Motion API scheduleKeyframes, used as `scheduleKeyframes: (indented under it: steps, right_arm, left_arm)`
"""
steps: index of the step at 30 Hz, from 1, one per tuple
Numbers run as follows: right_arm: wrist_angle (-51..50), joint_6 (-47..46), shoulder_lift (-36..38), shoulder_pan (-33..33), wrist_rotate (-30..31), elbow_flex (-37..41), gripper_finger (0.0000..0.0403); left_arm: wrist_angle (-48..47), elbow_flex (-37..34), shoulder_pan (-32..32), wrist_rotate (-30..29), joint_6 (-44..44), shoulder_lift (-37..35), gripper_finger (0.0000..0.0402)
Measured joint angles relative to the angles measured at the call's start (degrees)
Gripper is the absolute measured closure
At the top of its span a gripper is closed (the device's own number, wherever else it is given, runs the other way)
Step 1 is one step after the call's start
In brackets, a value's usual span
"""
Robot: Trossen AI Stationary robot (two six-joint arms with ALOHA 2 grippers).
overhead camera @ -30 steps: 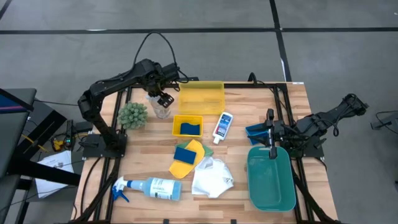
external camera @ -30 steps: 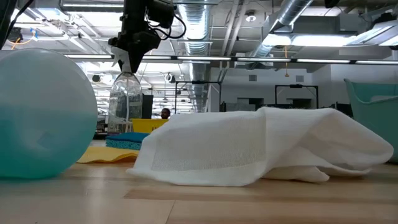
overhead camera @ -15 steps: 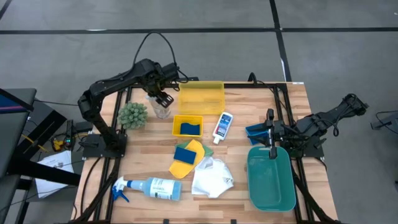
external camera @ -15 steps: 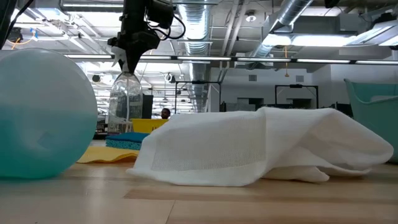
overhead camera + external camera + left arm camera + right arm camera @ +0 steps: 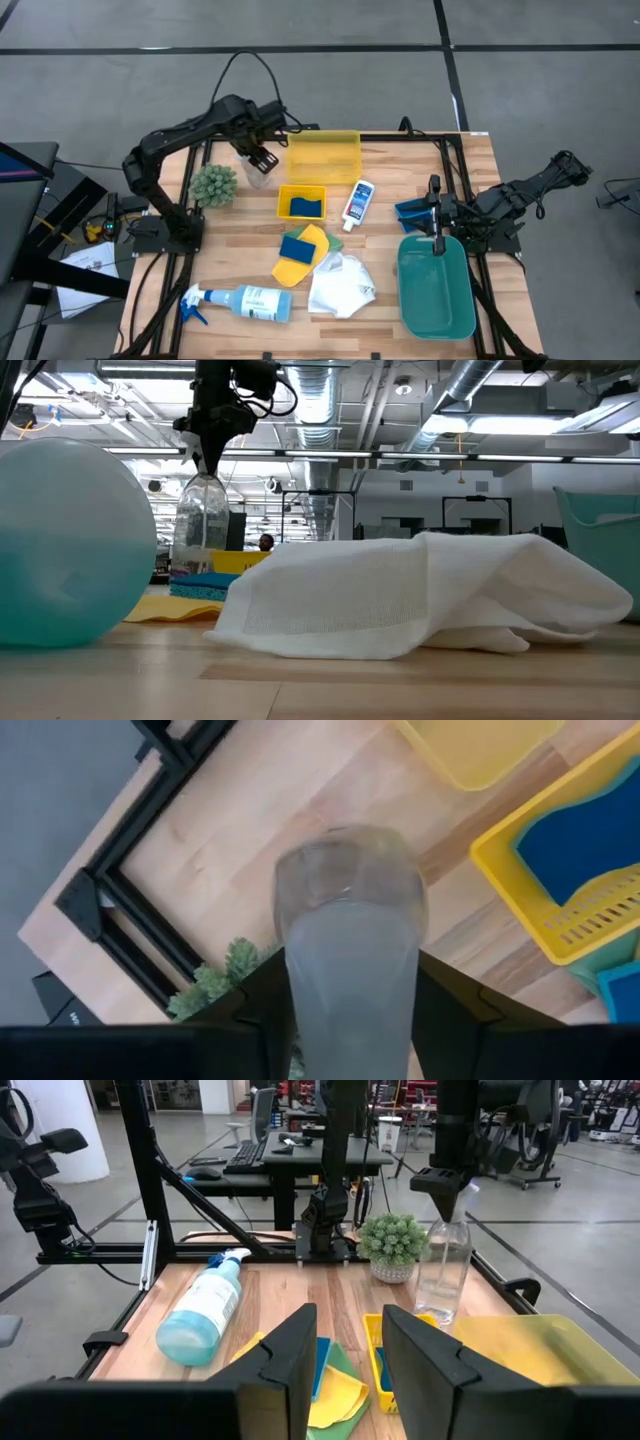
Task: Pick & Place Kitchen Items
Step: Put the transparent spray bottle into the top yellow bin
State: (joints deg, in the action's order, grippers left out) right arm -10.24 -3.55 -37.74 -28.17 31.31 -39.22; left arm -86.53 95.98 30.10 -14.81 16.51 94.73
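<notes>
1. High view: I find the left gripper (image 5: 257,157) over the clear bottle (image 5: 256,176), which stands between the plant (image 5: 214,184) and the large yellow tray (image 5: 324,156). The right gripper (image 5: 436,212) waits beside the teal bin (image 5: 436,290).
2. Low view: the bottle (image 5: 201,525) stands upright, its neck between the left fingers.
3. Left wrist view: both fingers (image 5: 455,1000) flank the bottle (image 5: 350,950), pinching it.
4. Right wrist view: its own fingers (image 5: 288,1352) stand parted, holding nothing.
5. Judgement: the pick is in hand; next I need a straight lift.
</notes>
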Motion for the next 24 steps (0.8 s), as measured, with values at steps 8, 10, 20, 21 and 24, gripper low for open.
scheduleKeyframes:
  steps: [8,10,20,21,24]
  right_arm:
    - [0.0,0.0,0.0,0.0,0.0,0.0,0.0295]
    - [0.1,0.0,0.0,0.0,0.0,0.0,0.0295]
    - [0.4,0.0,0.0,0.0,0.0,0.0,0.0295]
    - [0.4,0.0,0.0,0.0,0.0,0.0,0.0295]
    - [0.4,0.0,0.0,0.0,0.0,0.0,0.0295]
  left_arm:
    - [0.6,0.0,0.1,0.2,0.0,-3.5,0.0270]
    - [0.6,0.0,0.3,0.3,0.0,-4.5,0.0270]
    - [0.4,0.1,0.4,0.7,0.2,-8.4,0.0270]
    - [0.3,0.1,0.4,1.3,0.2,-8.6,0.0270]
    - [0.3,0.1,0.3,2.8,0.3,-9.1,0.0270]
